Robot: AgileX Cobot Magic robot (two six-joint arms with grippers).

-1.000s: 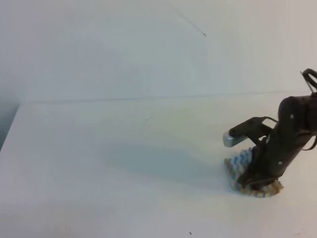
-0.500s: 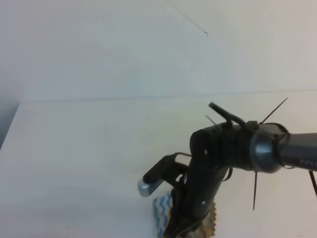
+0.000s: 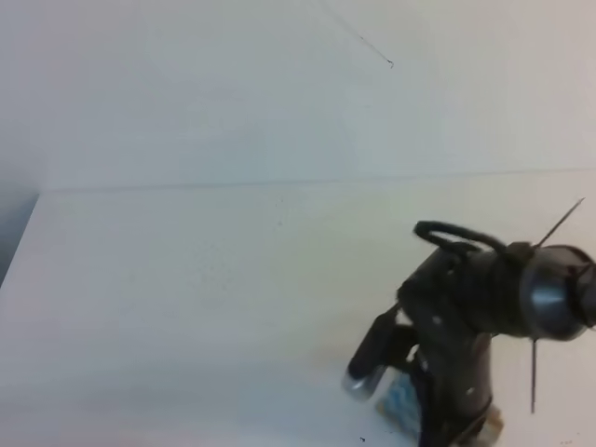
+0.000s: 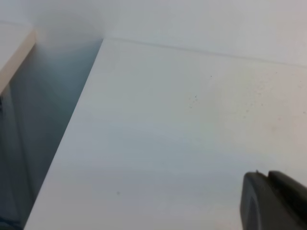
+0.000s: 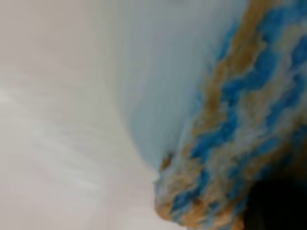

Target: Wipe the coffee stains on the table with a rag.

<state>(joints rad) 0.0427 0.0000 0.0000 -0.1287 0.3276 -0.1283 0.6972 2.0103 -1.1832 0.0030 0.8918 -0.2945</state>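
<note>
Rag (image 3: 402, 402) pressed on table (image 3: 186, 279) under right gripper (image 3: 456, 430)

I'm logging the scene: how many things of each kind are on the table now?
Rags: 1, the striped rag under the right pincer.
Coffee stains: 0 visible.
Robot arms over the table: 1.
Total: 2.

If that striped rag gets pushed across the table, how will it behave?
Probably floppy: the rag curls at its edge in the right wrist view. Likely light, and it may bunch rather than slide flat on the smooth table.
</note>
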